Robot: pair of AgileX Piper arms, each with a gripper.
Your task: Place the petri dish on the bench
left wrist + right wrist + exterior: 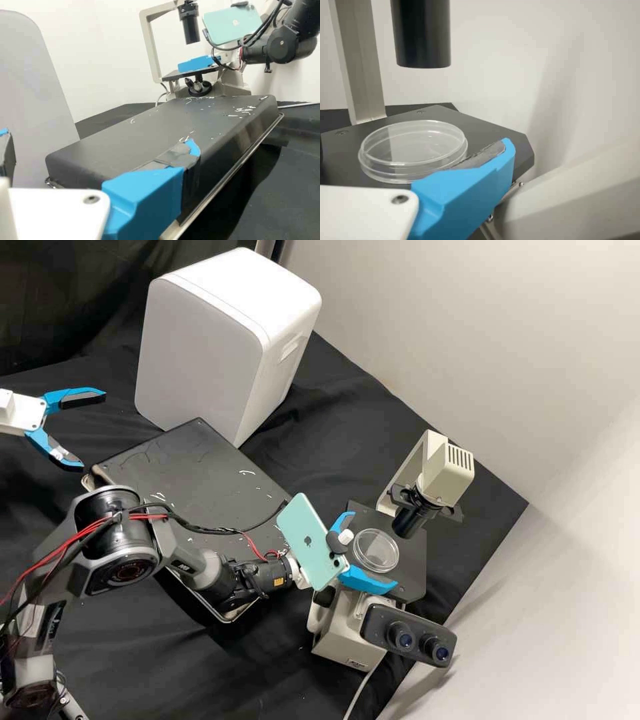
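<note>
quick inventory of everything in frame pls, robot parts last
petri dish: 1, clear, on the microscope's black stage
microscope: 1, off-white with black stage, bench's near right
box: 1, white, back of bench
tray: 1, black, mid-bench, in front of the box
cloth: 1, black, covering the bench
phone: 1, mint green, mounted at the right arm's wrist
right gripper: 1, blue fingers, open, one either side of the dish
left gripper: 1, blue fingers, open, at the bench's left edge

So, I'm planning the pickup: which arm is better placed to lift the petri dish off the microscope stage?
Right. The right gripper, open, flanks the petri dish on the microscope stage; the left gripper hangs open beyond the black tray.
</note>
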